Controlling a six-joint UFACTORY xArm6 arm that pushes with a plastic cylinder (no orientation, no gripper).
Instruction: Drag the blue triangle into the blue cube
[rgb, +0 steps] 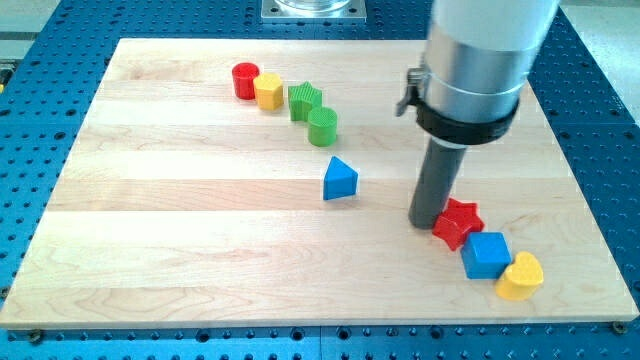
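Wooden board (200, 260) on a blue perforated table; blue triangle (340, 179) sits mid-board, well apart from the blue cube (485, 254) at the view's lower right. No jaws, just my tip (430, 222), touching the red star (458, 222), on the wrong side of the triangle. Risk: the star sits just beside the cube and in the path, so the triangle could jam on it, and the yellow block (520, 277) behind could get shunted.

Board (200, 200) pale smooth wood – blocks matt plastic, green cylinder (322, 127) smooth-sided.
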